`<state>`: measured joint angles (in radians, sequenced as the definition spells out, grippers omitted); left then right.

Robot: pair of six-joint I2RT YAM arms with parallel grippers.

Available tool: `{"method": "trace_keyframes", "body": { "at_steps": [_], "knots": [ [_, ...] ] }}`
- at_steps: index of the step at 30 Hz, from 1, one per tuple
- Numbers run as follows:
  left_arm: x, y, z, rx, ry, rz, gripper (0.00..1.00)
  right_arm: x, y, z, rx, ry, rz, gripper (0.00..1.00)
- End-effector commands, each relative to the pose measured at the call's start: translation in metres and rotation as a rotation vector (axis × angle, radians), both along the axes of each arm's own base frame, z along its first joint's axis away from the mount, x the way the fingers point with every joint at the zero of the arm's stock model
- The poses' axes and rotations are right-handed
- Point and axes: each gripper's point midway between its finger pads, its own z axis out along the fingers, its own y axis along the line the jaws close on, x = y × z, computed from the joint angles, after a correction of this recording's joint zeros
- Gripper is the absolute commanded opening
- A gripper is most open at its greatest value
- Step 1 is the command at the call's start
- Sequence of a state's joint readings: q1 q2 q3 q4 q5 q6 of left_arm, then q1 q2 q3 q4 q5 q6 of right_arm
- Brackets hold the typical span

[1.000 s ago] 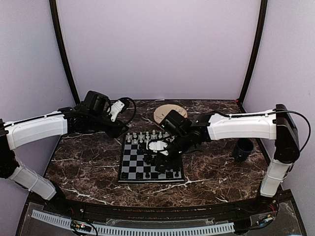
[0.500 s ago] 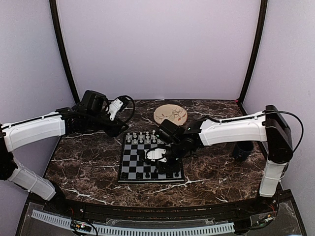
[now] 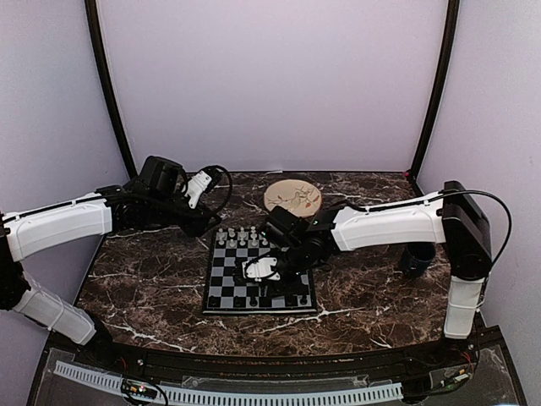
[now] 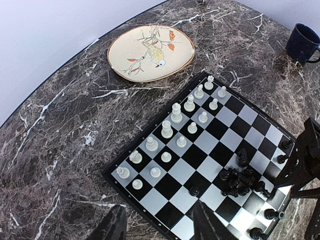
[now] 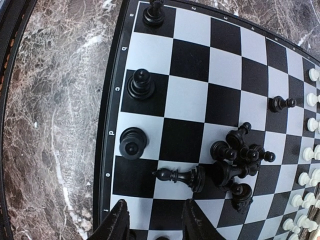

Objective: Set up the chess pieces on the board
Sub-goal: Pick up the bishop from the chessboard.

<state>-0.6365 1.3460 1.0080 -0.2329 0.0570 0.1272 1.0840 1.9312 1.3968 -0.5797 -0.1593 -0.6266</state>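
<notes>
**Chess pieces (image 5: 239, 160) in a black heap, just ahead of my right fingers (image 5: 119, 225)**

The board (image 3: 221, 286) lay on the desk (image 3: 152, 279) between my two arms. The white pieces (image 4: 176, 114) stood in two rows along its far side, so I judged that half to be finished. Of the black set, a few stood upright on the near edge squares, for example one standing piece (image 5: 141, 85). Most of the black set were piled together on the near half of the board, several on their sides.

My right fingers hung over the board, partly open, with nothing between them. A fallen black piece (image 5: 180, 176) lay just ahead of the gap, at the edge of the heap and touching it. Its long axis ran from one finger toward the other, along the line in which they close. I judged that the wrist would need a turn first, so that the fingers could close across the thin body and not on its two ends.

My left fingers (image 4: 114, 227) were also partly open and empty. They were over the desk, off the far left corner of the board and well apart from the heap. The right arm was clearly the nearer one. The neighbours touching that piece could be pushed over.
</notes>
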Motion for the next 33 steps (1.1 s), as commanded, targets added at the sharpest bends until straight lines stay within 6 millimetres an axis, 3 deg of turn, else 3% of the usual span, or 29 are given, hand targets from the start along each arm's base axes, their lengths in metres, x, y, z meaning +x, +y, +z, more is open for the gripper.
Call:
{"method": "trace_keyframes", "body": {
  "at_steps": [1,23,33],
  "knots": [
    [-0.002,0.000,0.007,-0.027,-0.017,-0.012,0.48,0.008,0.014,0.004,0.038,-0.032,0.034,0.38],
    [-0.003,-0.002,0.002,-0.022,-0.001,-0.026,0.48,0.015,0.014,-0.005,0.030,-0.022,0.140,0.41],
    [-0.004,-0.003,0.001,-0.023,0.006,-0.032,0.48,0.017,0.005,-0.018,-0.024,0.015,0.142,0.40]
  ]
}}
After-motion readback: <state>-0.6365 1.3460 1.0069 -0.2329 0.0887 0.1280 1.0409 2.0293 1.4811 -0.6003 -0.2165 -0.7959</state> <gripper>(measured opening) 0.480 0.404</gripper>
